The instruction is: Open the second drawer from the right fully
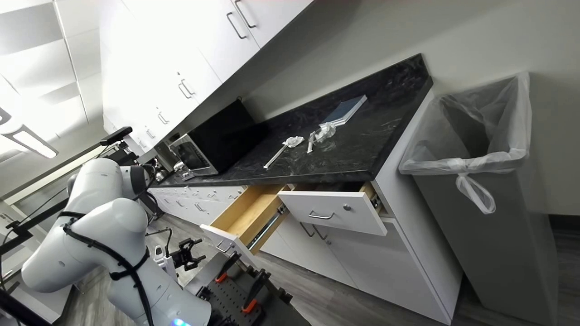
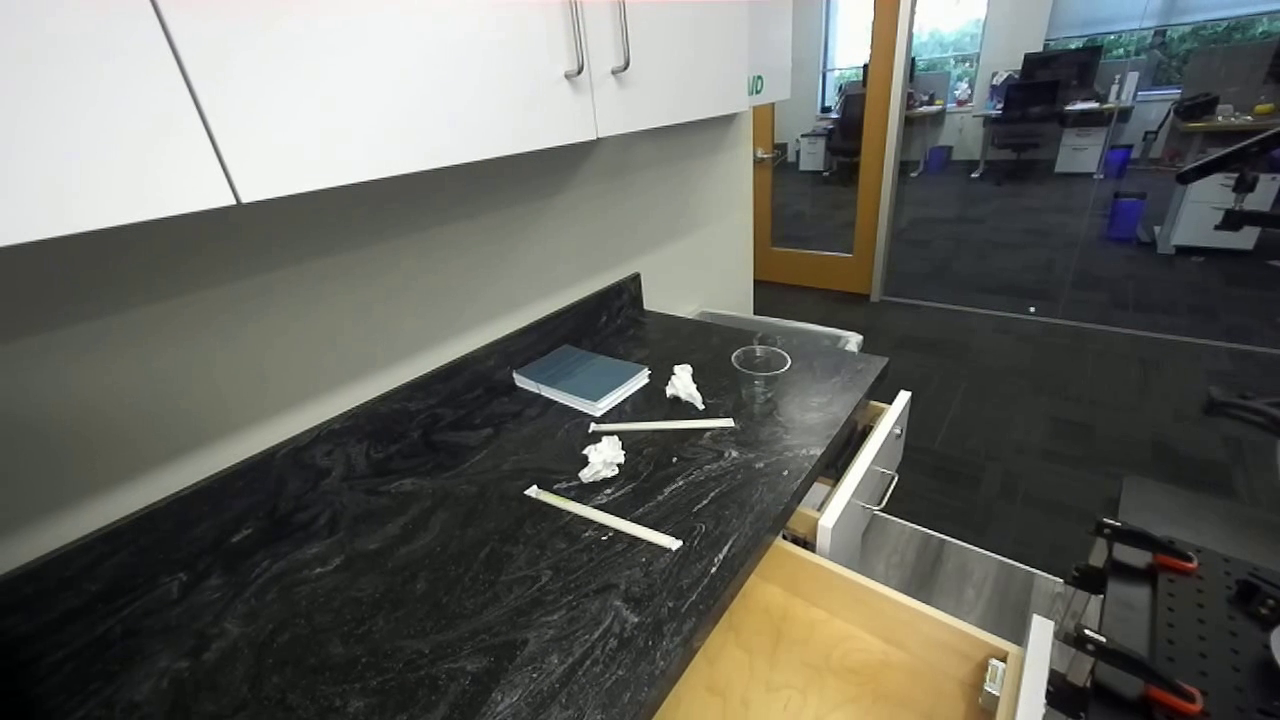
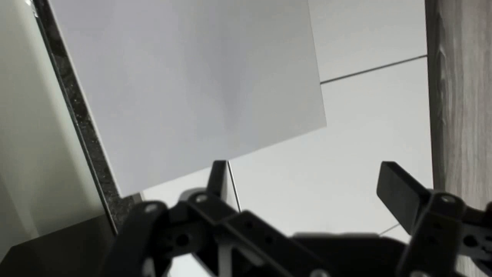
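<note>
The second drawer from the right is pulled well out, and its tan wooden box [image 1: 258,210] and narrow white front [image 1: 224,240] show in an exterior view. Its box [image 2: 830,650] also shows in an exterior view, with the front [image 2: 1038,665] at the edge. My gripper [image 1: 198,251] is open and empty, to the left of that front and apart from it. In the wrist view the open fingers [image 3: 303,163] have nothing between them. A plain white panel [image 3: 200,80], seemingly that drawer front, fills the upper part; its handle is out of view there.
The wider drawer [image 1: 333,213] to the right is partly open. The dark counter [image 1: 394,113] carries a book [image 2: 582,375], paper scraps, straws and a clear cup [image 2: 760,375]. A grey bin [image 1: 494,235] stands at the cabinet's end. A pegboard [image 1: 233,294] with clamps stands near the drawer front.
</note>
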Motion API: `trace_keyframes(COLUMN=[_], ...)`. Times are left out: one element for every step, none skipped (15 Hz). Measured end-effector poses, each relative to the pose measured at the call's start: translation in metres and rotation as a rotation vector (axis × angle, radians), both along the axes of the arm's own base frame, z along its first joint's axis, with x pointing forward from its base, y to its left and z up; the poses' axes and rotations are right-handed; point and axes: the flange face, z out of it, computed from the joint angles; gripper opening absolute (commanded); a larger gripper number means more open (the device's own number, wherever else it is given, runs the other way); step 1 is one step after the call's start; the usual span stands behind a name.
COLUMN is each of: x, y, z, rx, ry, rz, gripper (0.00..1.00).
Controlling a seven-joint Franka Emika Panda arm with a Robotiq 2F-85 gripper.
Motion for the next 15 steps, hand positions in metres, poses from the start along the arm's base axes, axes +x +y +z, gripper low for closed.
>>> trace_keyframes(x=[0.002,0.005,0.010,0.016,0.022,0.028,0.033,0.040,0.046,0.052,0.058,0.063,0.068,0.072,0.076], y=[0.008,0.015,0.020,0.025,0.028,0.030,0.030,0.028,0.025,0.020,0.013,0.006,-0.004,-0.014,-0.025], z=[0.014,0.029,0.044,0.060,0.077,0.093,0.110,0.127,0.143,0.160,0.175,0.189,0.203,0.215,0.228], rx=[0.031,0.061,0.088,0.115,0.138,0.159,0.176,0.194,0.216,0.246,0.277,0.311,0.345,0.377,0.406], ry=[0.021,0.038,0.049,0.057,0.061,0.060,0.056,0.052,0.045,0.036,0.025,0.011,-0.004,-0.020,-0.035], rz=[0.010,0.018,0.025,0.032,0.033,0.025,0.004,-0.028,-0.062,-0.095,-0.129,-0.162,-0.196,-0.231,-0.261], gripper=[1.00,1.00,1.00,1.00,1.00,1.00,1.00,1.00,1.00,1.00,1.00,1.00,1.00,1.00,1.00])
